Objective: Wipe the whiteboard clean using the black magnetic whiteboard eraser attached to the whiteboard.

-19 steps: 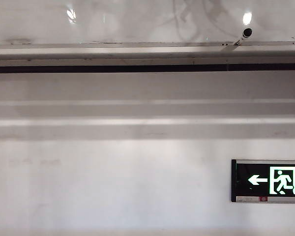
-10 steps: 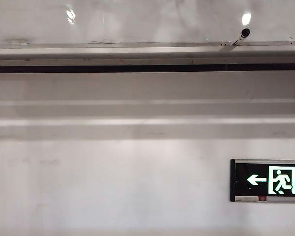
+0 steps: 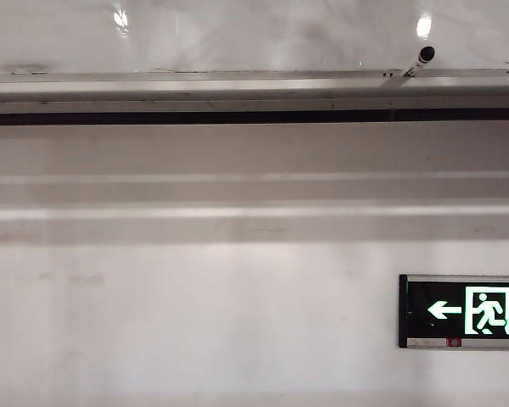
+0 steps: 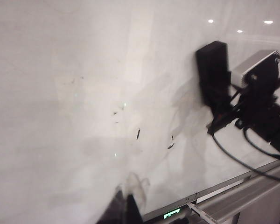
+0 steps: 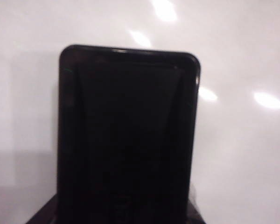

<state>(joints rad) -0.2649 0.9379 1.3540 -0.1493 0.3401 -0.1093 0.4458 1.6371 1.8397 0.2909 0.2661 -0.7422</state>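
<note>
The only legible marking you have is the exit sign [image 3: 462,311] low on the matte wall [image 3: 237,322]. It is a black panel with a white arrow pointing left and a green running figure. The characters at its cut-off edge are too small to read.

The whiteboard [image 4: 84,70] is glossy white and mirrors round ceiling lights. It carries a few short dark marks [image 4: 138,134] and faint grey smudging. A long grey metal rail [image 3: 237,89] runs along its lower edge.

The eraser [image 5: 128,135] is a smooth black rectangular block with rounded corners and a raised rim. It sits flat against the board, well above the rail. Your right gripper [image 4: 220,106] is grasping the eraser by its lower end, with a grey boxy camera housing [image 4: 256,67] and black cables [image 4: 238,158] just behind it.

Your left gripper [image 4: 126,210] shows only as a blurred dark shape close to the board near the rail. You cannot tell whether it is released or clenched.
</note>
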